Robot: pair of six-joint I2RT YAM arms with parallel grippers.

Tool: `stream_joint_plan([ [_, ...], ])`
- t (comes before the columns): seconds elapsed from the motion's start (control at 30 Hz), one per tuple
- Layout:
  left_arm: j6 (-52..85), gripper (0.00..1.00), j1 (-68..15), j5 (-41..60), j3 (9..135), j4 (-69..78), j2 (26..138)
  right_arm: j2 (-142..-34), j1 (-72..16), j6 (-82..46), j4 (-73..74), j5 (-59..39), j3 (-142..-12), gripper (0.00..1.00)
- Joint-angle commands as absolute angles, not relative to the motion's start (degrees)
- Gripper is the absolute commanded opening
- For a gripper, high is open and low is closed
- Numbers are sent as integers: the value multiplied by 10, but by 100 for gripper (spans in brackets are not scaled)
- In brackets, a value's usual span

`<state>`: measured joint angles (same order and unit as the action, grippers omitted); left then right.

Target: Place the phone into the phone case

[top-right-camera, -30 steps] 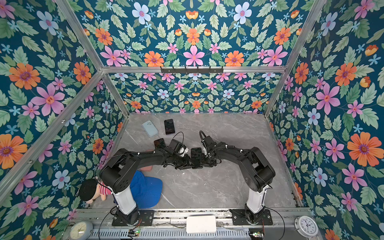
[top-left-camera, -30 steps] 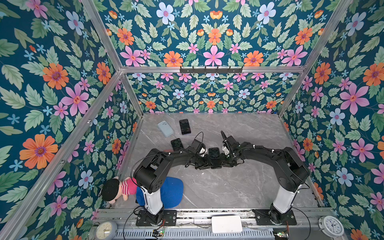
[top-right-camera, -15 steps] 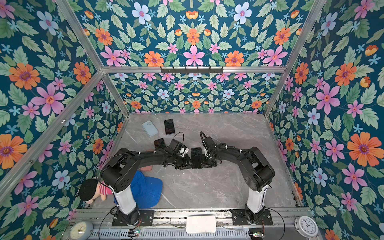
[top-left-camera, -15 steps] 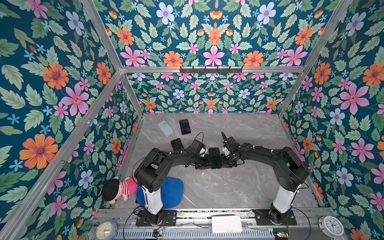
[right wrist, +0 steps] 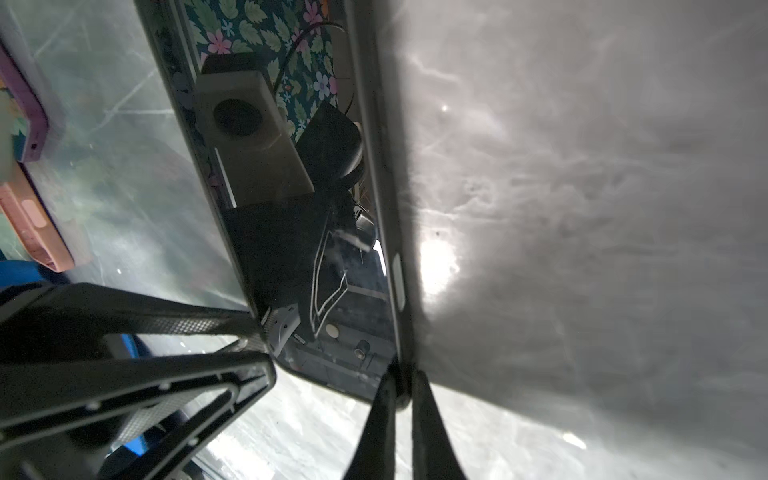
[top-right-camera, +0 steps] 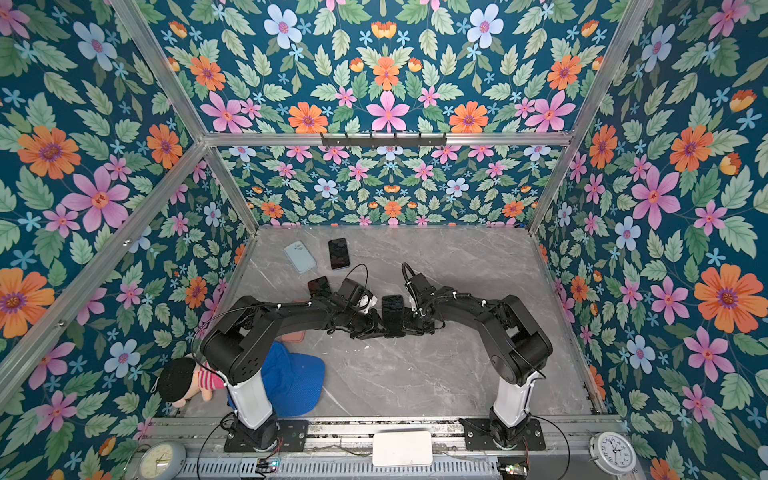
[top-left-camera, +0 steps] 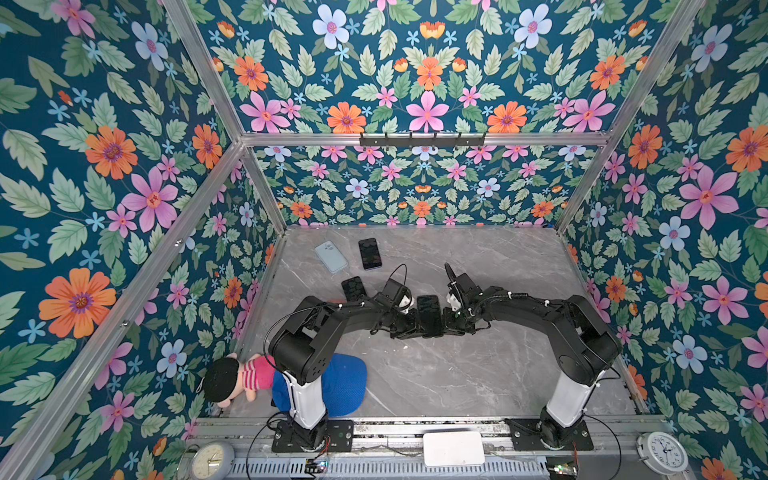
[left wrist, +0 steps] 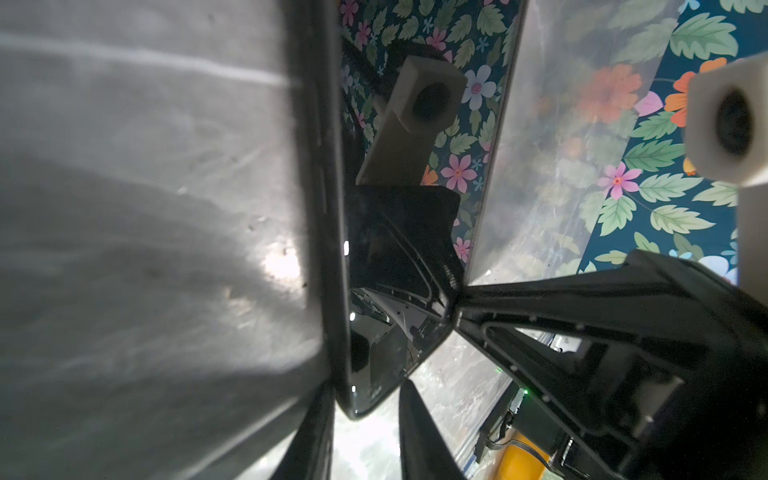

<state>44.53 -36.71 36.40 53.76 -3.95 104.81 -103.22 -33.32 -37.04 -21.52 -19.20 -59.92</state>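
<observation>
Slippage worries us: right gripper (right wrist: 401,384) pinches only an edge of the phone (right wrist: 291,232), left gripper (left wrist: 365,388) clamps one corner, so any twist could drop it.

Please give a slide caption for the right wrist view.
Right gripper pinches the black phone by its edge; left gripper holds the opposite side.

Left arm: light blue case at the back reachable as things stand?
Probably not yet: the left gripper is clamped on the black phone, which the right gripper also pinches. The way looks open: the light blue case lies uncovered, a loose phone beside the path.
</observation>
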Motion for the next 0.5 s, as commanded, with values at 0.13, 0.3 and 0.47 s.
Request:
stream_joint_plan([
  [0.13,411,32,-366,287,570,-119,1036,-1023,-338,-372,-204,-203,-594,10],
  [0.3,396,39,-355,279,606,-131,1056,-1012,-336,-353,-234,-167,-613,26],
  [0.47,373,43,-338,278,647,-146,1091,-1033,-322,-339,-234,-165,-642,36],
])
